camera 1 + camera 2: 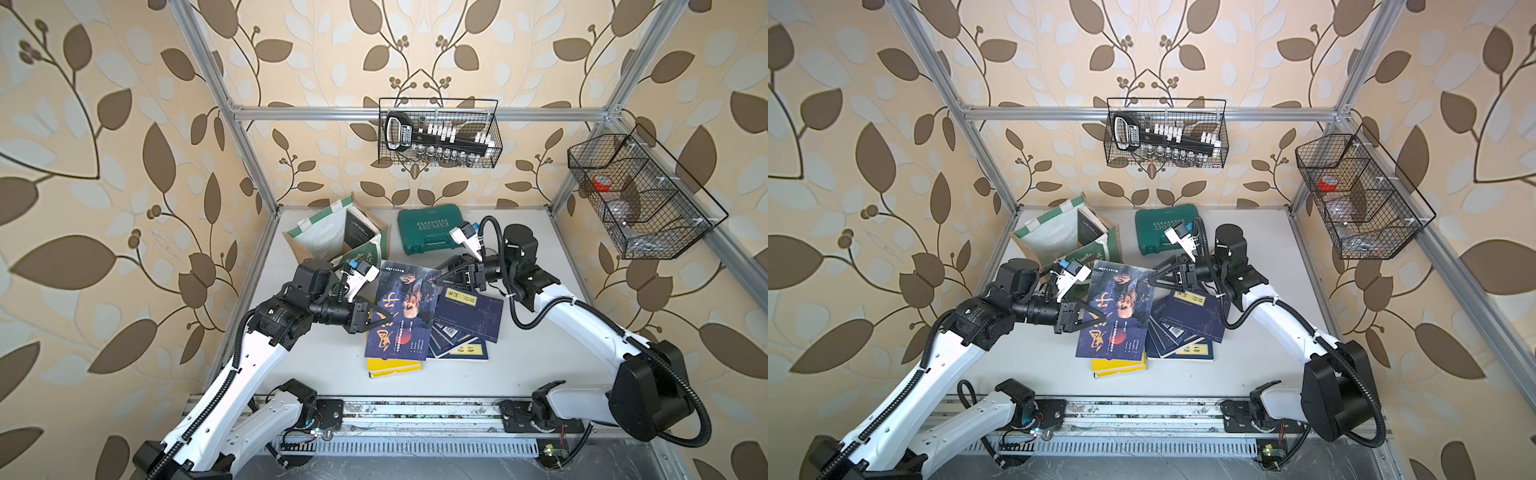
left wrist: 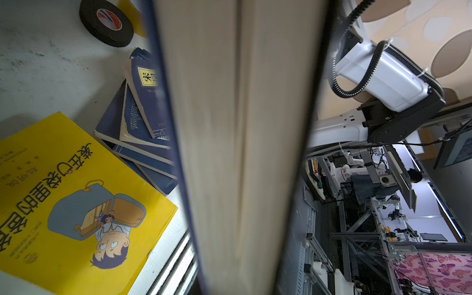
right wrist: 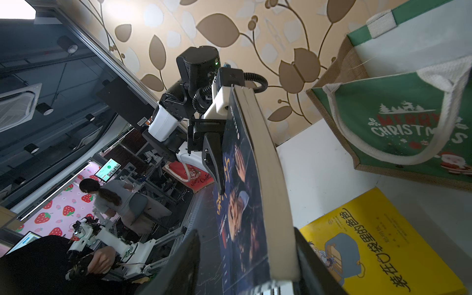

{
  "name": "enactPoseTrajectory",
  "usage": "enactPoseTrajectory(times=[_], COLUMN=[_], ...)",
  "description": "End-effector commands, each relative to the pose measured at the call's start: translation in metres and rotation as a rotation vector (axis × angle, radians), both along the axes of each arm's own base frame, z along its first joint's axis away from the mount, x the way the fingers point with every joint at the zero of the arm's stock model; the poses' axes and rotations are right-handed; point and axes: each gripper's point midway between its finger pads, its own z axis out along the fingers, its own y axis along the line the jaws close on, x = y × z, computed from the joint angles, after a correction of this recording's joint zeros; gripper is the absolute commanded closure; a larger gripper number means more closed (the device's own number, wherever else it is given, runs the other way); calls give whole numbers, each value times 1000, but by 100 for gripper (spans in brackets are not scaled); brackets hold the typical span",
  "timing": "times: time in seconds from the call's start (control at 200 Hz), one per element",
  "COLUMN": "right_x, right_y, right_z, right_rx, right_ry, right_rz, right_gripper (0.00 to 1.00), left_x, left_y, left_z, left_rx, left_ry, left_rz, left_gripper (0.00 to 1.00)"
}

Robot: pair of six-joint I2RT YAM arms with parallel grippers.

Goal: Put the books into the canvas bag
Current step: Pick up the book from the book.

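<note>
— At the left gripper [image 1: 384, 318]?
— Clamped shut on the left edge of 1 dark portrait-cover book [image 1: 409, 320], held tilted above the table [image 1: 519, 353].

— And the right gripper [image 1: 441, 281]?
— Parted, 1 finger on each side of the same book's far right corner. In the right wrist view, set wider than the page block. Contact with the cover: impossible to tell.

— Books, counted?
— 1 in the air. 1 dark book [image 1: 359, 232] standing inside the canvas bag [image 1: 322, 237]. 1 yellow cartoon-cover book [image 1: 395, 368] flat on the table, partly under the held one; possibly another beneath it, not clear. At least 3 navy books [image 1: 469, 316] with yellow labels, fanned in 1 pile just right of the yellow, below the right gripper.

— Bag's position?
— Far left corner of the table, mouth open, just behind the left gripper and near the held book's far edge.

— Anything else on the table?
— 1 green tool case [image 1: 430, 226], closed, at the back, right of the bag. 1 black tape roll [image 2: 106, 23] near the navy pile, seen only in the left wrist view.

— Surface and room?
— Pale grey tabletop, scuffed. 2 black wire baskets hung on an aluminium frame [image 1: 374, 113]: back-rail basket [image 1: 495, 133], right-side basket [image 1: 648, 245]. Beige wallpaper [image 1: 104, 166] with brown leaves on 3 sides.
</note>
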Motion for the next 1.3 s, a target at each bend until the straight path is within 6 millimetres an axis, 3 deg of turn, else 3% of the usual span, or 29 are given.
enactPoseTrajectory(times=[0.0, 0.255, 0.456, 0.606, 0.691, 0.766, 0.811, 0.861, 0.931, 1.082, 1.297], right_x=[-13, -27, -38, -38, -35, -30, -26, -22, -15, 0, 61], right_y=[4, 11, 13, 13, 14, 16, 16, 17, 18, 18, 22], right_z=[1, 8, 12, 13, 14, 17, 21, 27, 37, 71, 112], right_rx=[4, 15, 23, 23, 20, 16, 16, 16, 18, 54, 68], right_ry=[-28, -66, -99, -107, -110, -122, -132, -145, -168, -247, -288], right_rz=[59, 109, 147, 152, 139, 109, 86, 59, 11, -94, -352], right_gripper=[44, 43, 60, 81, 100, 100, 100, 100, 100, 100, 100], left_x=[-5, -2, 1, 3, 5, 8, 12, 20, 32, 57, 82], left_y=[-5, -6, -7, -8, -7, -5, -3, 2, 11, 39, 99], left_z=[25, 24, 21, 18, 17, 18, 18, 18, 16, 16, 20], left_rx=[-64, -61, -55, -53, -44, -33, -18, 15, 62, 182, 414], left_ry=[-97, -84, -76, -69, -77, -95, -106, -125, -143, -155, -105], left_rz=[-64, -67, -63, -62, -48, -26, 1, 62, 155, 383, 737], left_gripper=[98, 97, 96, 94, 84, 60, 38, 19, 2, 1, 1])
